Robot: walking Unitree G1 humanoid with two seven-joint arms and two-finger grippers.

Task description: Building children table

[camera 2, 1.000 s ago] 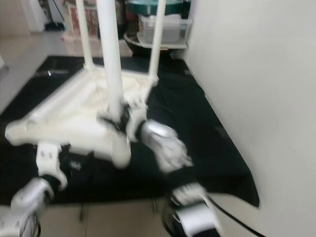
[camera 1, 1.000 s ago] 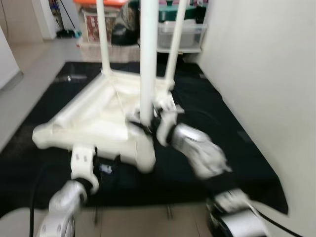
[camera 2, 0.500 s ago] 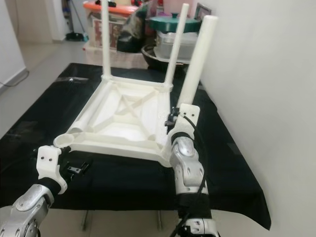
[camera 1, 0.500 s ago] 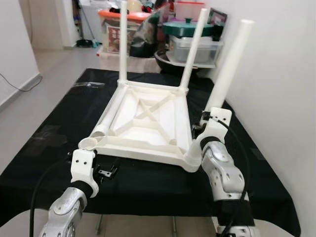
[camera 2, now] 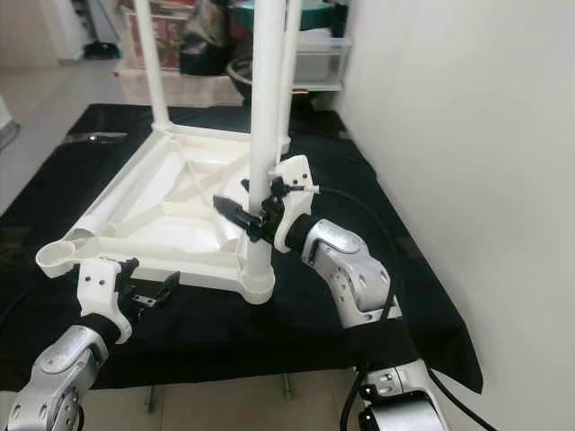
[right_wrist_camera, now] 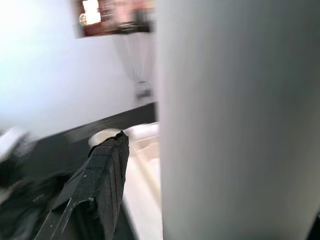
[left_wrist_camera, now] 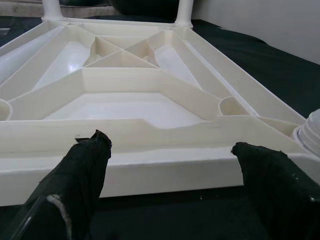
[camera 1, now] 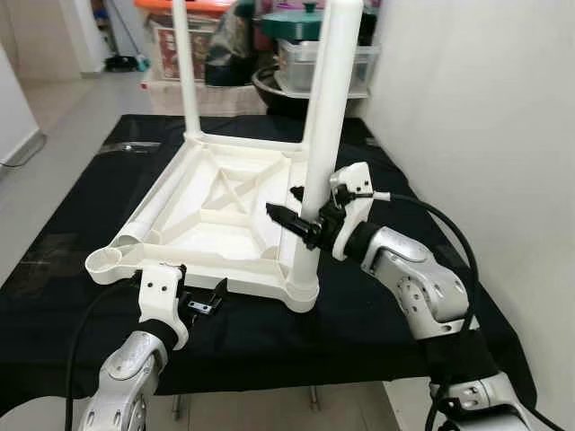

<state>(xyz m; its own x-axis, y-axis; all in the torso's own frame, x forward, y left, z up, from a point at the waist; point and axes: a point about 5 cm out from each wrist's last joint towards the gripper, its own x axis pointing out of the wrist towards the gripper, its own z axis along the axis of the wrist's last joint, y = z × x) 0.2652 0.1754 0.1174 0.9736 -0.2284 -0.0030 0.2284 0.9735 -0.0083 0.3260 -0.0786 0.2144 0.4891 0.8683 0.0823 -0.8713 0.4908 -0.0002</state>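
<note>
White table leg (camera 1: 325,135) now upright in its corner socket rather than leaning, right end effector (camera 1: 304,218) pinching it, left end effector (left_wrist_camera: 170,165) spread before upturned tabletop (camera 1: 225,202).

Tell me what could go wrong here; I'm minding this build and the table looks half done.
The right claw grips the tall white leg, which may lean out of its corner socket. The upturned tabletop is unheld, as the open left claw merely faces its edge, so it could slide on the black cloth.

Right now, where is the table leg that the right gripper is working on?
The table leg stands upright in the near right corner socket of the upturned white tabletop, on the black cloth. The right gripper has its jaws around it low down.
</note>
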